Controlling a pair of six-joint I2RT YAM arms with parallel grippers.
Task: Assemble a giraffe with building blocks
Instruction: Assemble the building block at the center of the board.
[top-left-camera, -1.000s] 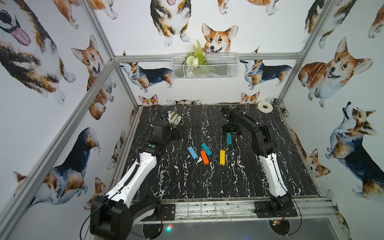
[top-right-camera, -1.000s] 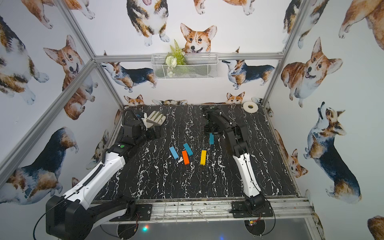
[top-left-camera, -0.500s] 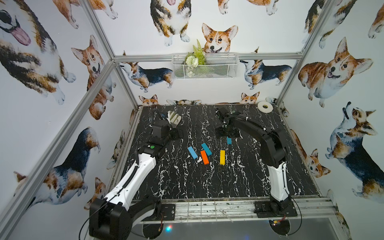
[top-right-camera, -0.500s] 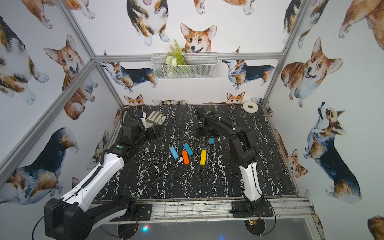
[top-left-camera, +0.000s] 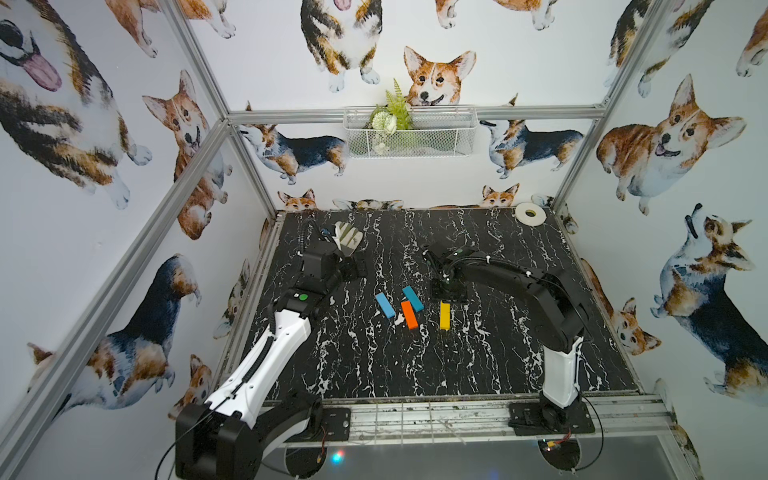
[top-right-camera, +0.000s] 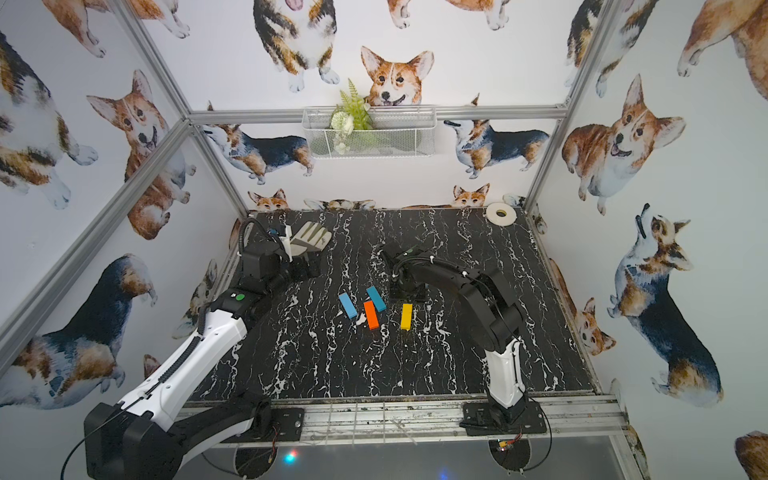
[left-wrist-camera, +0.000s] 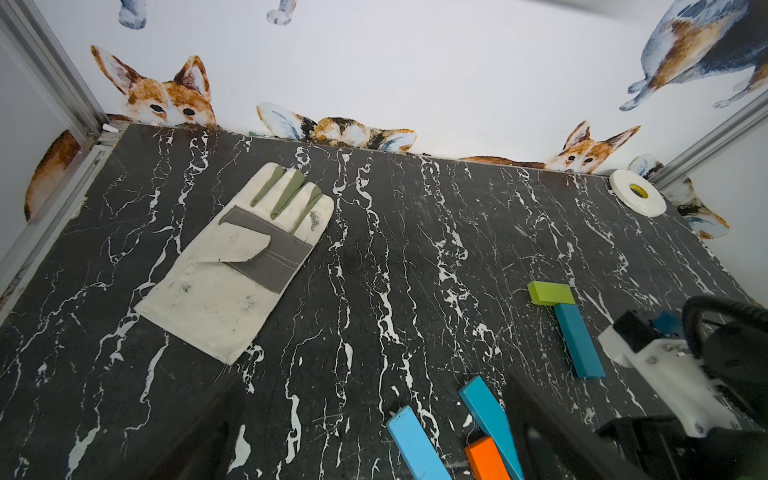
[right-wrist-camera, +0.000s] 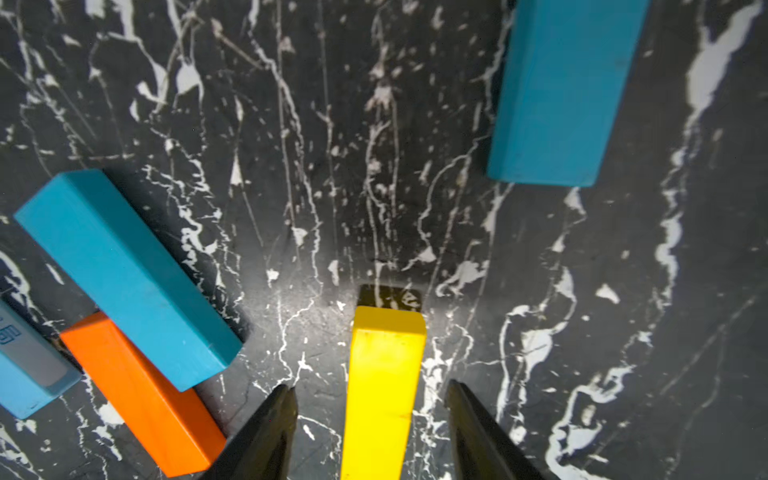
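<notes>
The building blocks lie mid-table: a light-blue bar, a teal bar, an orange bar and a yellow bar. My right gripper is low over the yellow bar's far end. It is open, one finger on each side, with a gap on both sides. A green bar lies against the end of a second teal bar; in both top views my right arm hides this pair. My left gripper hangs open and empty by the glove.
A white and grey glove lies at the back left, just beyond my left gripper. A white tape roll sits in the back right corner. A wire basket with a plant hangs on the back wall.
My right gripper has come forward from over the far teal bar down to the yellow bar's far end, and its jaws have narrowed. The left arm has hardly moved.
</notes>
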